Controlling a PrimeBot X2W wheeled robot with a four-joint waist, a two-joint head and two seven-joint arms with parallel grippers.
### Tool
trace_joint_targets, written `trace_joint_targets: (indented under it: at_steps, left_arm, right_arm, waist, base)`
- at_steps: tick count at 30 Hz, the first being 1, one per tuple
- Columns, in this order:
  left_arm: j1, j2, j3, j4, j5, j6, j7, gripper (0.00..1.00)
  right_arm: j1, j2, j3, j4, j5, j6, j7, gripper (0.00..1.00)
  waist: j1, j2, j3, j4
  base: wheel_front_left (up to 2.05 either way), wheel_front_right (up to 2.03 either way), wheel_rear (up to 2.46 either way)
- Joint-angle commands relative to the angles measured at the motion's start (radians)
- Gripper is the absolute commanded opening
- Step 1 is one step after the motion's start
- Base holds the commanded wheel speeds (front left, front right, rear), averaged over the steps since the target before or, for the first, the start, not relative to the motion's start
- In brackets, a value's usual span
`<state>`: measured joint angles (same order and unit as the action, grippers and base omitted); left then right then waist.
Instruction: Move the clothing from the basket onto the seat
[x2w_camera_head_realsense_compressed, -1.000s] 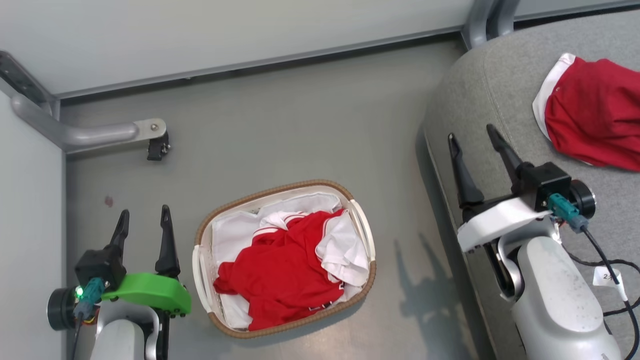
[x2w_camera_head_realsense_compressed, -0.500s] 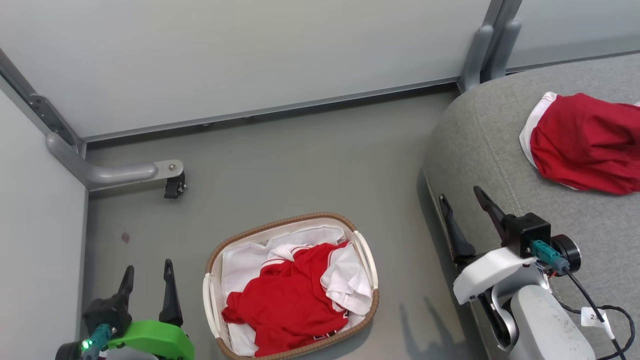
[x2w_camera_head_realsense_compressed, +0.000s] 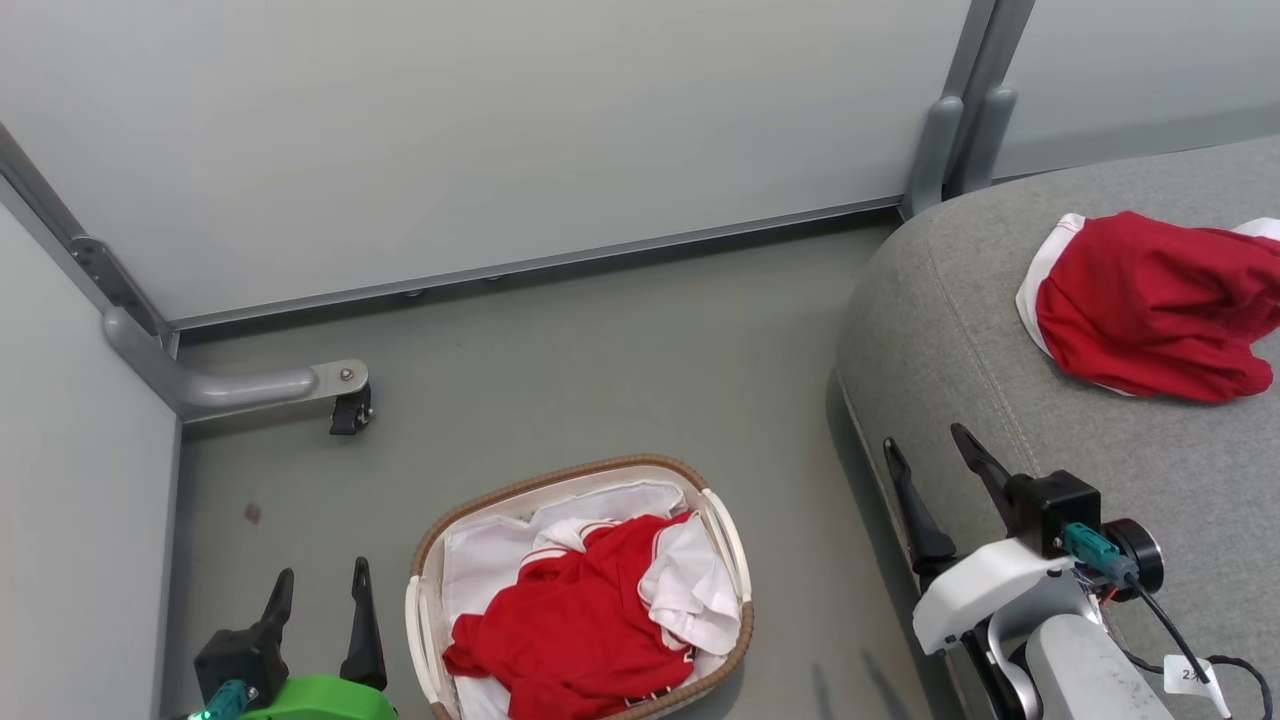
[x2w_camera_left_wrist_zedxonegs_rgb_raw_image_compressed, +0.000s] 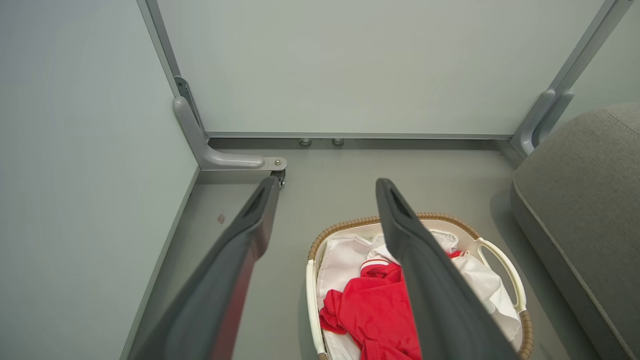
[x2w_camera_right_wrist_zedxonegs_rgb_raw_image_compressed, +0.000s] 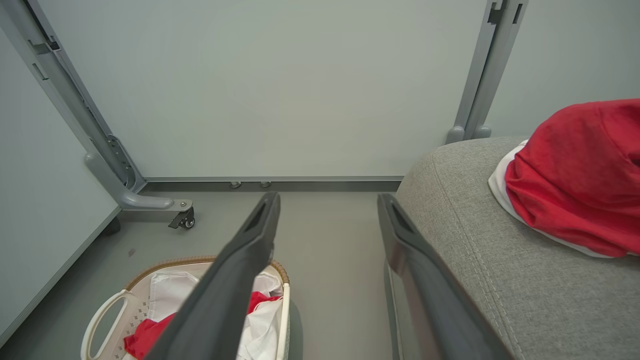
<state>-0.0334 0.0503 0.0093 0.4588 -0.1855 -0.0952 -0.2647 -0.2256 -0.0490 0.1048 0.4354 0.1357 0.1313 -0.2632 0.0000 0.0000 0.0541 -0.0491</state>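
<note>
The basket (x2w_camera_head_realsense_compressed: 728, 540) (x2w_camera_left_wrist_zedxonegs_rgb_raw_image_compressed: 492, 247) (x2w_camera_right_wrist_zedxonegs_rgb_raw_image_compressed: 100, 312) stands on the floor at the bottom middle of the head view, holding crumpled red clothing (x2w_camera_head_realsense_compressed: 575, 620) (x2w_camera_left_wrist_zedxonegs_rgb_raw_image_compressed: 380, 312) (x2w_camera_right_wrist_zedxonegs_rgb_raw_image_compressed: 145, 335) on white cloth. Another red garment with white trim (x2w_camera_head_realsense_compressed: 1140, 305) (x2w_camera_right_wrist_zedxonegs_rgb_raw_image_compressed: 575, 180) lies on the grey seat (x2w_camera_head_realsense_compressed: 960, 340) (x2w_camera_right_wrist_zedxonegs_rgb_raw_image_compressed: 465, 210) at the right. My left gripper (x2w_camera_head_realsense_compressed: 320, 590) (x2w_camera_left_wrist_zedxonegs_rgb_raw_image_compressed: 325, 187) hangs open and empty left of the basket. My right gripper (x2w_camera_head_realsense_compressed: 925, 450) (x2w_camera_right_wrist_zedxonegs_rgb_raw_image_compressed: 327, 200) is open and empty at the seat's left edge, right of the basket.
Pale partition panels close off the back and left, with a grey metal foot and caster (x2w_camera_head_realsense_compressed: 350, 410) (x2w_camera_left_wrist_zedxonegs_rgb_raw_image_compressed: 280, 175) (x2w_camera_right_wrist_zedxonegs_rgb_raw_image_compressed: 184, 220) on the floor at the left. A grey post (x2w_camera_head_realsense_compressed: 950, 140) stands behind the seat's corner. Bare floor lies between basket and seat.
The head camera has tilted up, so basket and both grippers sit lower in the picture and more wall shows. Both grippers stay open and empty.
</note>
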Motion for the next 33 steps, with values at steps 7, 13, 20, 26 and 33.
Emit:
trace_joint_targets:
  at_steps: [7, 13, 20, 26, 33]
  left_arm:
    - [-0.027, 0.002, -0.014, 0.008, -0.01, -0.003, 0.001, 1.0]
    - [-0.113, 0.002, -0.034, 0.026, -0.002, -0.02, 0.001, 1.0]
    - [-0.248, 0.013, -0.076, 0.072, -0.016, -0.036, 0.001, 1.0]
    - [-0.356, 0.057, -0.172, 0.081, -0.05, -0.037, 0.001, 1.0]
    - [-0.483, 0.105, -0.292, 0.121, -0.103, -0.037, 0.001, 1.0]
  right_arm:
    - [-0.024, -0.004, 0.003, -0.026, 0.004, -0.001, -0.002, 1.0]
    - [-0.08, -0.004, -0.005, -0.07, 0.009, -0.001, -0.002, 1.0]
    - [-0.163, -0.004, 0.01, -0.145, 0.029, -0.001, -0.002, 1.0]
    - [-0.234, -0.003, 0.01, -0.211, 0.059, -0.001, -0.002, 1.0]
    - [-0.307, -0.003, 0.021, -0.275, 0.078, -0.001, -0.002, 1.0]
  waist:
    - [0.0, 0.0, 0.063, -0.016]
    - [0.0, 0.0, 0.178, -0.03]
    - [0.0, 0.0, 0.338, -0.067]
    - [0.0, 0.0, 0.46, -0.1]
    - [0.0, 0.0, 0.596, -0.131]
  base:
    - [0.0, 0.0, 0.0]
    - [0.0, 0.0, 0.0]
    - [0.0, 0.0, 0.0]
    - [0.0, 0.0, 0.0]
    - [0.0, 0.0, 0.0]
